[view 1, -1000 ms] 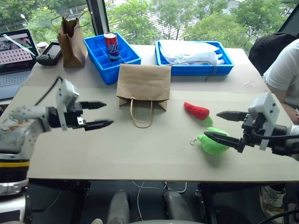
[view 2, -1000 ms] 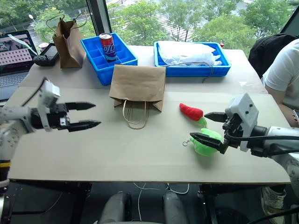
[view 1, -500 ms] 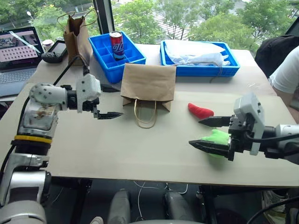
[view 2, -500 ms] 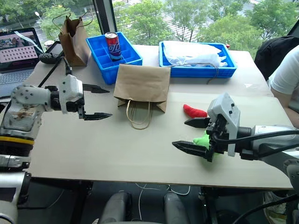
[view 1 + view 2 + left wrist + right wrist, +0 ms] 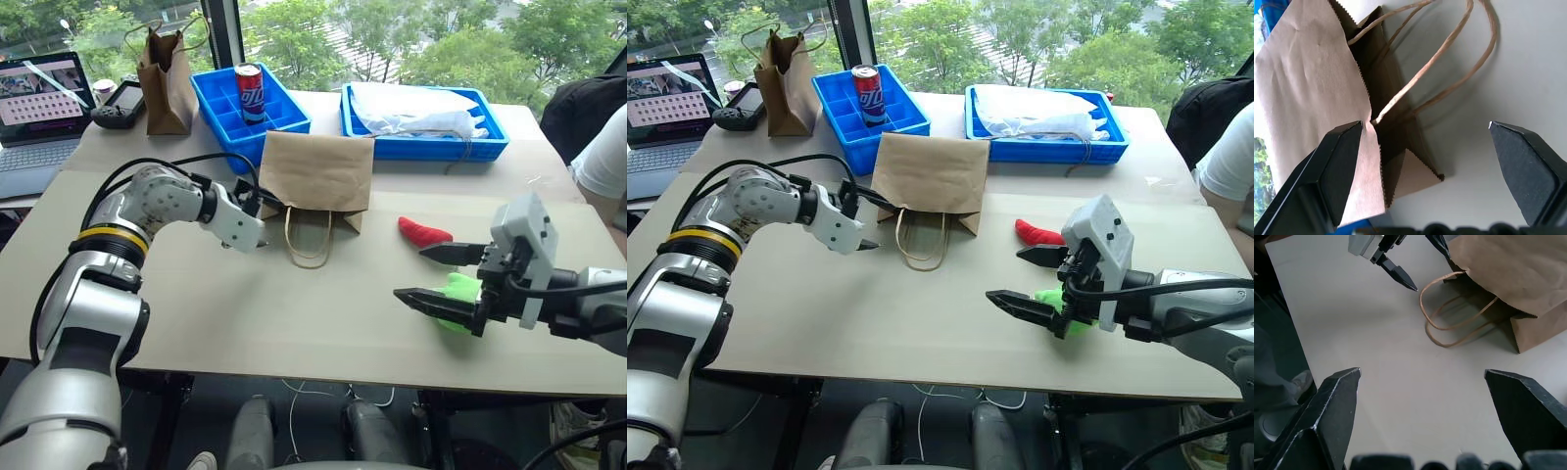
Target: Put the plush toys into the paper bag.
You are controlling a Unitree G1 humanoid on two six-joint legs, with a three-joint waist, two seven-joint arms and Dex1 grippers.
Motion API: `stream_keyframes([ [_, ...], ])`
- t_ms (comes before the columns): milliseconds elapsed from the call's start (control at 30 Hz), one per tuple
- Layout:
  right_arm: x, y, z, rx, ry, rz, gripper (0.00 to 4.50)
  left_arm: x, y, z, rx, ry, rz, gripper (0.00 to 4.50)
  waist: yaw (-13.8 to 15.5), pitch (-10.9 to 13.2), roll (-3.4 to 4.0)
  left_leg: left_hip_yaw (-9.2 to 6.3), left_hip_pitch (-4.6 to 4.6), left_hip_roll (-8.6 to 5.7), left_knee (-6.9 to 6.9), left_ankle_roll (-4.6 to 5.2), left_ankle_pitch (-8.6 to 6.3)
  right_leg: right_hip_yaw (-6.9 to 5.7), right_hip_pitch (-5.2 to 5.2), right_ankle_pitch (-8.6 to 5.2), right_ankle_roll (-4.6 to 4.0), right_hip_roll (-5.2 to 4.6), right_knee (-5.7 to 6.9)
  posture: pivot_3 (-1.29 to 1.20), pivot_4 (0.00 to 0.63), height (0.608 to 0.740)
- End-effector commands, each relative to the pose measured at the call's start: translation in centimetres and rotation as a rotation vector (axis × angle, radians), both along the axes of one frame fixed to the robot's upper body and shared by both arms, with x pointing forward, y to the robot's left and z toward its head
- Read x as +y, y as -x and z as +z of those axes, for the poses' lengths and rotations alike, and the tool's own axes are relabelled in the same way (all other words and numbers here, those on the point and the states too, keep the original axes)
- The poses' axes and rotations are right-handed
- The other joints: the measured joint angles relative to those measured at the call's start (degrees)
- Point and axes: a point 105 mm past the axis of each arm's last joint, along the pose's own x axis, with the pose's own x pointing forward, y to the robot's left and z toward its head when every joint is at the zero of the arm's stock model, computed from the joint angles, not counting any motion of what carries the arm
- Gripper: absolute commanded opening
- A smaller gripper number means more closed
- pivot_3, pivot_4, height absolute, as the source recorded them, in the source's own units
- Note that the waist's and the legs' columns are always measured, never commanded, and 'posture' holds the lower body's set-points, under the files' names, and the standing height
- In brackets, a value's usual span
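1. Left gripper point(image 5: 867, 223): fingers spread wide, empty, at the mouth corner of the paper bag point(image 5: 932, 178).
2. Right gripper point(image 5: 1027, 279): fingers wide apart, empty, hovering over the green plush toy point(image 5: 1054, 298).
3. Paper bag: lying flat on the table point(image 5: 872, 313), mouth and cord handles point(image 5: 922, 238) toward the robot.
4. Red chili plush toy point(image 5: 1037, 233): on the table just beyond the right gripper, well apart from the bag.

A pale wooden table point(image 5: 294, 323) stands by a window point(image 5: 392, 39) — green trees point(image 5: 460, 44) outside, daylight.
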Motion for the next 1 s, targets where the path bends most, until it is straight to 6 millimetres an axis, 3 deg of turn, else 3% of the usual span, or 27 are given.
stream_keyframes([
  [33, -0.2, 0.1, 1.1, -0.061, 0.010, -0.017, 4.50, -1.4, -0.8, 0.6, -0.042, 0.013, 0.001, 4.47, 0.1, 0.0, 0.00, -0.01, 0.00, 0.00, 0.03, 0.00, 0.00, -0.01, 0.01, 0.01, 0.01, 0.00, 0.01, 0.00, 0.150, 0.710],
  [167, -0.1, -0.1, 1.2, -0.071, 0.020, -0.021, 4.50, -2.7, -1.2, 0.4, -0.008, 0.098, 0.022, 3.63, -0.2, 0.0, 0.00, -0.02, 0.00, 0.00, 0.02, 0.00, 0.00, -0.01, 0.01, 0.01, 0.01, 0.00, 0.02, 0.00, 0.150, 0.710],
  [333, -0.4, -0.2, 1.0, -0.065, 0.042, -0.032, 4.50, -2.4, -0.7, 0.3, 0.057, 0.134, 0.020, 1.74, -0.4, 0.0, 0.00, -0.07, -0.03, 0.00, 0.02, 0.00, 0.00, -0.05, -0.01, 0.01, 0.01, 0.00, 0.04, 0.00, 0.150, 0.710],
  [500, -0.7, -0.3, 0.6, -0.048, 0.067, -0.033, 4.50, -3.4, 0.3, 0.9, 0.222, 0.271, -0.003, 0.02, -0.5, 0.0, 0.00, -0.09, -0.02, 0.00, 0.04, 0.00, 0.00, -0.07, 0.01, 0.01, 0.01, 0.00, 0.06, 0.00, 0.150, 0.710],
  [700, -1.0, 0.1, 0.1, -0.023, 0.068, -0.040, 4.50, -4.2, 2.4, 2.4, 0.461, 0.407, -0.026, 0.02, -0.8, 0.0, 0.01, -0.15, -0.05, 0.00, 0.06, 0.00, 0.00, -0.09, 0.03, 0.01, 0.01, 0.00, 0.06, 0.00, 0.150, 0.710],
  [833, -1.5, 0.7, -0.3, 0.010, 0.073, -0.056, 4.50, -4.2, 5.3, 2.7, 0.616, 0.424, 0.003, 0.02, -1.4, 0.0, 0.02, -0.23, 0.00, 0.01, 0.05, 0.00, 0.00, -0.11, 0.08, 0.01, 0.01, 0.01, 0.10, 0.00, 0.150, 0.710],
  [1000, -1.3, 2.0, -2.6, 0.107, 0.088, -0.056, 4.50, -5.0, 7.9, 3.2, 0.794, 0.481, 0.081, 0.02, -1.4, 0.0, 0.03, -0.31, 0.08, 0.01, 0.12, 0.00, 0.01, -0.15, 0.17, 0.00, 0.01, 0.03, 0.17, 0.00, 0.150, 0.710],
])
